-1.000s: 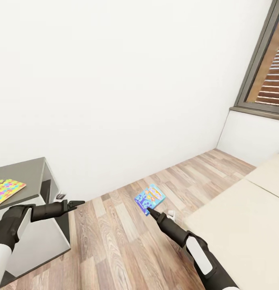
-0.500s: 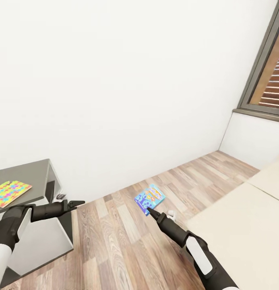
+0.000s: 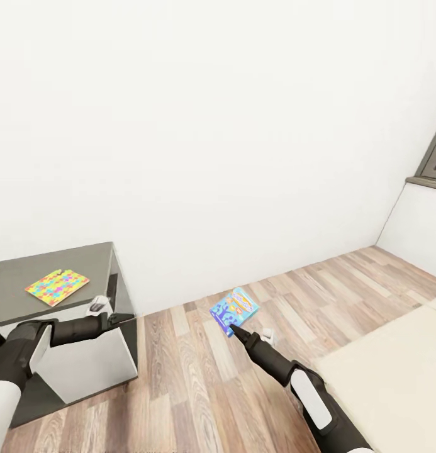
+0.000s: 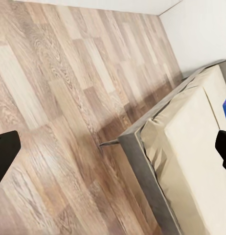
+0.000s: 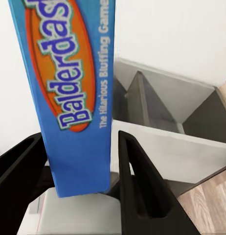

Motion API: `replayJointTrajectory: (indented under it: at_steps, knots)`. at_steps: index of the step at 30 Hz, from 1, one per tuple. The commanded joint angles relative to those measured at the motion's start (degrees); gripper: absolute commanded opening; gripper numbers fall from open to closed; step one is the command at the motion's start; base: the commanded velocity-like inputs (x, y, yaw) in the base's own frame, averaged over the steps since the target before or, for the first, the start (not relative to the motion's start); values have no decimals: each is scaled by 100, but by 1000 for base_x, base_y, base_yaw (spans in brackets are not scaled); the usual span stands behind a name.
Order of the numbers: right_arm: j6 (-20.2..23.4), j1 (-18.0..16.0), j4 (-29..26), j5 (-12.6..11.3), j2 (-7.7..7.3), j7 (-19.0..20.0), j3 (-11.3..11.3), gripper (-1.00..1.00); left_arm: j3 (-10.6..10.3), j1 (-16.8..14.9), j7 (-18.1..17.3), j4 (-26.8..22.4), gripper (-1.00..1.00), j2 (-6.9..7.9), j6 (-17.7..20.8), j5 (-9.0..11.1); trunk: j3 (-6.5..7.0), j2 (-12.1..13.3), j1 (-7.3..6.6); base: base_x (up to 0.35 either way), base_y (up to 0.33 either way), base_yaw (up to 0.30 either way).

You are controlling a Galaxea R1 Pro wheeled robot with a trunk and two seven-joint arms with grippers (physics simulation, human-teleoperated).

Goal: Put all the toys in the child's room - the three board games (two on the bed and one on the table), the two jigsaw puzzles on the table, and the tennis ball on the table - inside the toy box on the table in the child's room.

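The right gripper (image 3: 233, 328) clamps a blue board game (image 3: 234, 309), lifted above the wood floor (image 3: 180, 377). At nine o'clock, the left gripper (image 3: 124, 318) hangs with fingers spread, empty. A jigsaw puzzle (image 3: 56, 286) lies on the table (image 3: 29, 277) at ten o'clock.

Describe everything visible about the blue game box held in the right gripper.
The flat blue cardboard game box carries an orange oval with "Balderdash" lettering and the words "The Hilarious Bluffing Game" along its side. It is clamped at one end between the black fingers of the right gripper, held in the air above the wood-plank floor, touching nothing else.
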Motion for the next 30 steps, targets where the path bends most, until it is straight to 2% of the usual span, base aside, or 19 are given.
replayJointTrajectory:
  at_steps: [1,18,30]
  knots:
    - [50,-2,-2,-66,1,-8,-2,-100,4,-3,-1,1,100,0,53,24,-5,-3,0,0,0,290]
    - [50,-5,-2,-66,4,-8,-2,-100,4,-3,-18,1,100,2,44,27,28,-3,0,0,-6,291]
    - [50,-6,-2,-66,66,-8,3,-100,4,-3,-15,1,100,0,44,26,61,-3,0,0,-200,291]
